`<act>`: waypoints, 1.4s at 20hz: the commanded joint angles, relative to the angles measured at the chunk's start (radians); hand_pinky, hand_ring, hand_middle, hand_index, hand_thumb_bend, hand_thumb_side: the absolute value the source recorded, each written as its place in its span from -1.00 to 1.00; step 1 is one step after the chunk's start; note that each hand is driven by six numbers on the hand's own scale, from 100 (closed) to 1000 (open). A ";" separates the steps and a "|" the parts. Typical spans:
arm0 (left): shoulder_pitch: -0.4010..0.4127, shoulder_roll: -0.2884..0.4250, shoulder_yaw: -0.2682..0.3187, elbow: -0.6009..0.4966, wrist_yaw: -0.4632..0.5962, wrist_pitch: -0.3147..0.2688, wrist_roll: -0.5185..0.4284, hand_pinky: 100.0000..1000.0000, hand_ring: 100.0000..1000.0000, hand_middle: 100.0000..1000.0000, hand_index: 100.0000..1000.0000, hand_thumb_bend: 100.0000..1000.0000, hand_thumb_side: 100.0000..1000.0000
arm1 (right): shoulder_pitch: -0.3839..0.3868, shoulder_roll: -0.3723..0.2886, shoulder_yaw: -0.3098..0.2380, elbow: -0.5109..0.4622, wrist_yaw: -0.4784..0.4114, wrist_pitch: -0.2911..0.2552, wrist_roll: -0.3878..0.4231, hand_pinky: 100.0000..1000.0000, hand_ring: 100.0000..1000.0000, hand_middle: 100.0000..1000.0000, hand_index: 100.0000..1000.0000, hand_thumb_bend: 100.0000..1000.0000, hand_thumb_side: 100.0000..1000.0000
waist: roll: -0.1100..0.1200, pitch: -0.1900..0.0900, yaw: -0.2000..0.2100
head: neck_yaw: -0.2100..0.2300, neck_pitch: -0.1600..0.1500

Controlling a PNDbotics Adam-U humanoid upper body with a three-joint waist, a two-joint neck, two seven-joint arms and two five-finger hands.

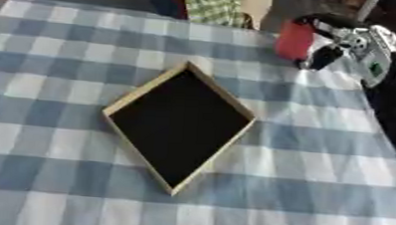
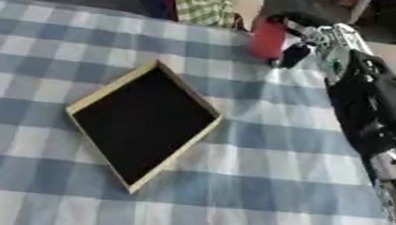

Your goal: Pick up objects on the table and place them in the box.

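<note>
One red object (image 1: 294,40) sits at the table's far right, right hand (image 1: 333,41) fingers curled around it for pickup, box (image 1: 179,128) mid-table looks empty, left hand unseen.

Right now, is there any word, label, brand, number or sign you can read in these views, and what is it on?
None can be read.
Red object in the right hand: no lettering shows.
Box: dark inside, pale rim, no marks.
Checked cloth: pattern only.
Small green patch on the right arm: too blurred to tell whether it is text.
</note>
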 commanded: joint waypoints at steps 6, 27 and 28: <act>-0.011 0.013 -0.004 -0.014 -0.007 0.004 -0.008 0.28 0.26 0.08 0.15 -1.00 0.45 | -0.016 -0.020 -0.011 -0.018 -0.054 0.033 -0.087 0.30 0.08 0.08 0.62 -1.00 -1.00 | 0.004 -0.008 0.004 | -0.006 0.001; -0.002 0.019 -0.001 -0.014 -0.007 0.010 -0.009 0.28 0.26 0.09 0.15 -1.00 0.43 | -0.003 -0.048 0.038 -0.120 -0.139 -0.035 -0.121 -0.04 -0.14 -0.14 0.27 -1.00 -1.00 | 0.010 -0.033 -0.016 | 0.012 0.046; -0.001 0.020 -0.001 -0.014 -0.006 0.010 -0.009 0.28 0.26 0.09 0.15 -1.00 0.43 | 0.000 -0.052 0.044 -0.139 -0.151 -0.038 -0.110 -0.04 -0.14 -0.14 0.27 -1.00 -1.00 | 0.011 -0.036 -0.019 | 0.013 0.049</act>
